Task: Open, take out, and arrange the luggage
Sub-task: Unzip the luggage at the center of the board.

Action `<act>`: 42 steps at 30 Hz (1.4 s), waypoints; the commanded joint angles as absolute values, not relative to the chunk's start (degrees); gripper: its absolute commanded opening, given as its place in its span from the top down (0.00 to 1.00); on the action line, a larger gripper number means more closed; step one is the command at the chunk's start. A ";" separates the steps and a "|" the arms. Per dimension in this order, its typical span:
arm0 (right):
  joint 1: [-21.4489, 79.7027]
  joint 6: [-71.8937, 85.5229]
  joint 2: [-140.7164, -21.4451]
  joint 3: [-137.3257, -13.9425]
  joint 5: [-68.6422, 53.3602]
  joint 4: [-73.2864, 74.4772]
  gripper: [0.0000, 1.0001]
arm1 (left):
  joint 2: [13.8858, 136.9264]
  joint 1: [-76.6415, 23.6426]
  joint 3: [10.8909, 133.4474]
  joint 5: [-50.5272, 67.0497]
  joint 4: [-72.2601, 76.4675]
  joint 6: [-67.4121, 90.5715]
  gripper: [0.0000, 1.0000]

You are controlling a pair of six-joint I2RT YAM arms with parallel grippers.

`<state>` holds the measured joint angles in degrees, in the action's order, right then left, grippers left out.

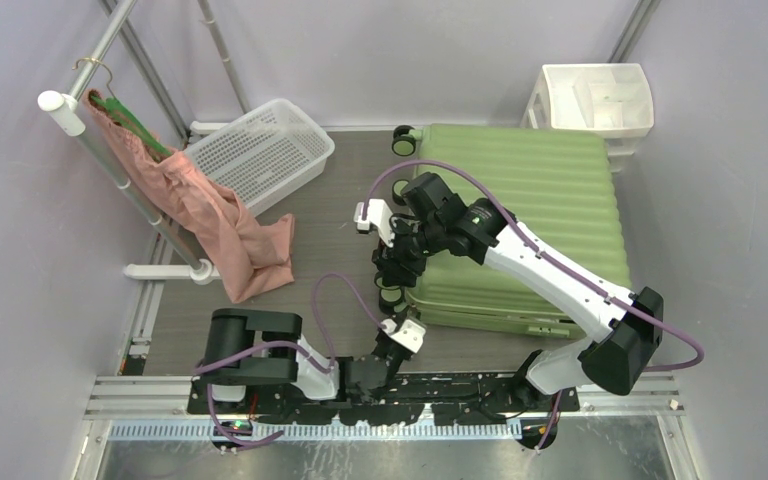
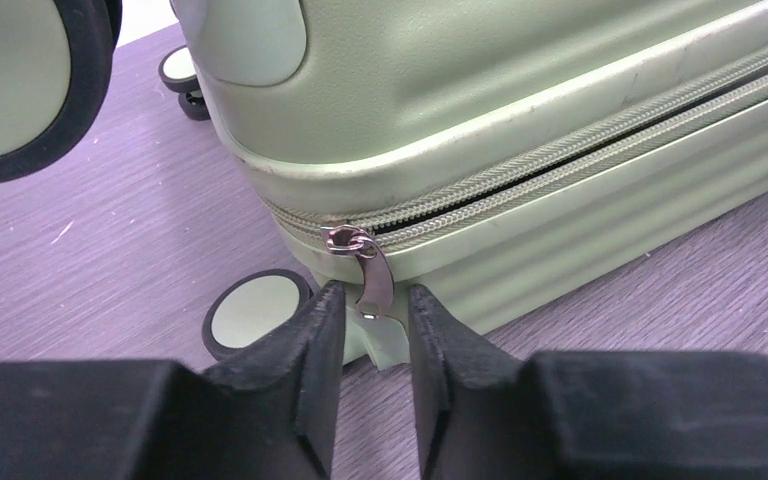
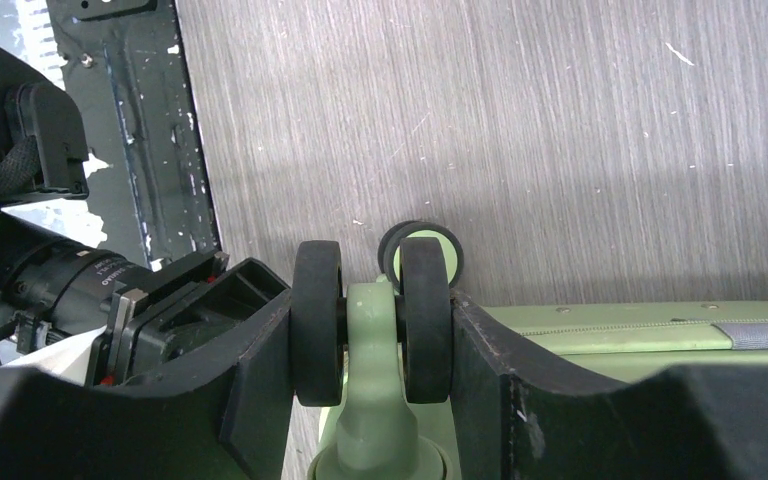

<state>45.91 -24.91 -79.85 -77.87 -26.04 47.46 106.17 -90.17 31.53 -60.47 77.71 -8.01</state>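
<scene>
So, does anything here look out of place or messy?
The pink garment on the rack hangs crooked off its green hanger, its lower end trailing onto the table. The white basket beside it looks tilted.

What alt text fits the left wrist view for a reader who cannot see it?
The left gripper's black fingers stand open on either side of a silver zipper pull hanging at a corner of the light-green luggage, not yet pinching it. Right of the slider the zip is open; a wheel shows lower left.
</scene>
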 commanded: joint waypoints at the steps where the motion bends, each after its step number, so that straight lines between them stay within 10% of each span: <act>1: 44.30 -12.48 -76.97 -78.70 -28.83 40.87 0.89 | 106.11 -88.62 33.48 -60.89 82.09 -8.22 0.74; 18: 44.32 -12.48 -77.28 -78.57 -28.70 41.26 0.90 | 101.34 -87.89 27.89 -57.22 82.09 -6.24 0.93; 42: 44.33 -12.74 -77.61 -78.73 -28.83 41.88 0.89 | 100.46 -86.66 26.82 -57.04 82.09 -3.93 0.80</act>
<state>45.54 -24.38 -79.85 -77.56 -25.54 46.28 102.83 -87.90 27.42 -54.33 77.89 -4.84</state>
